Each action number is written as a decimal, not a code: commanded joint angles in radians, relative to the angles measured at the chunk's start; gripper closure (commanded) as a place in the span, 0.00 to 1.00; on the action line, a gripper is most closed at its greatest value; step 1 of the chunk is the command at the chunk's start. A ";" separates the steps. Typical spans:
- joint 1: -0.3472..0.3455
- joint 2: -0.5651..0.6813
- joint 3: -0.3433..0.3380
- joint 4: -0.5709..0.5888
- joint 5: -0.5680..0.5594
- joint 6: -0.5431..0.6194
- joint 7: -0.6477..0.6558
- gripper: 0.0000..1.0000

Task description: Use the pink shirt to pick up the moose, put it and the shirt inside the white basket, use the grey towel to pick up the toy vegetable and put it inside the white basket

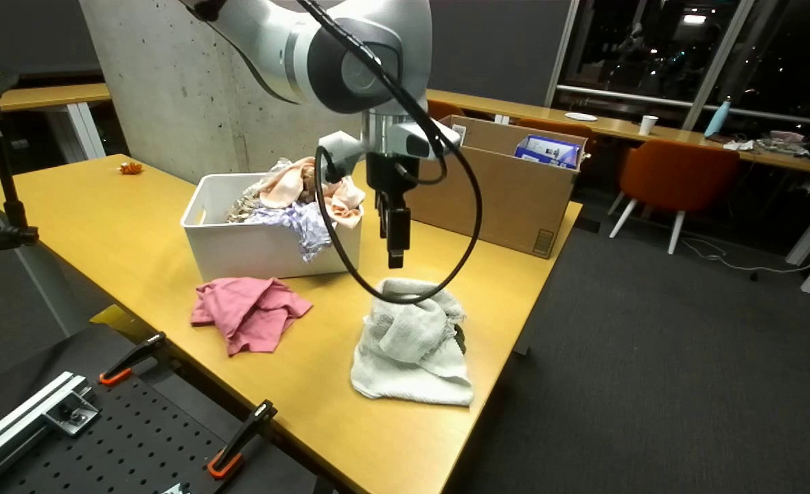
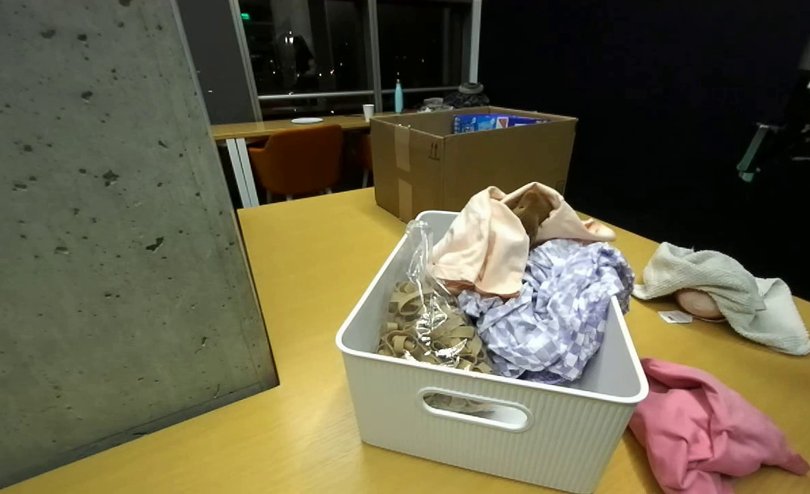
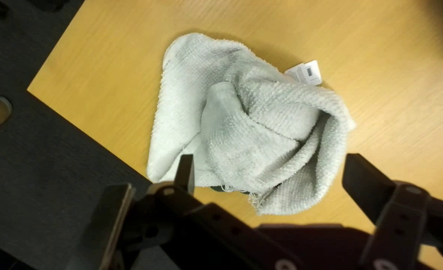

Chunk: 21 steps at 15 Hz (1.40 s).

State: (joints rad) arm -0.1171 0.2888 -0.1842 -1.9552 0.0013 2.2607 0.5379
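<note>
The light grey towel [image 1: 412,343] lies rumpled on the table, draped over the toy vegetable. From under the cloth peeks a rounded pinkish part of the toy vegetable [image 2: 699,303]; at another edge a bit of dark green shows, and the rest is covered. Above the towel hangs my gripper [image 3: 268,159], its fingers wide apart with nothing between them. Inside the white basket [image 2: 563,439], the pale pink shirt [image 2: 484,240] rests on other contents near the far end. The brown moose [image 2: 532,211] sits partly wrapped in that shirt.
A rose-pink cloth [image 1: 250,312] lies between basket and table edge. Behind stands a cardboard box [image 1: 494,199]. The basket also holds a lavender checked cloth [image 2: 549,315] and a transparent bag of brown strips [image 2: 432,329]. A concrete pillar [image 2: 103,206] adjoins the table.
</note>
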 commanded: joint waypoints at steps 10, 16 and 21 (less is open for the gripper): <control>0.036 0.284 0.024 0.184 0.043 0.119 -0.035 0.00; 0.070 0.276 0.019 0.079 0.061 0.140 -0.022 0.00; 0.065 0.222 -0.005 -0.039 0.060 0.178 -0.020 0.00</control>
State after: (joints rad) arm -0.0505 0.5703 -0.1755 -1.9051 0.0353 2.3975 0.5256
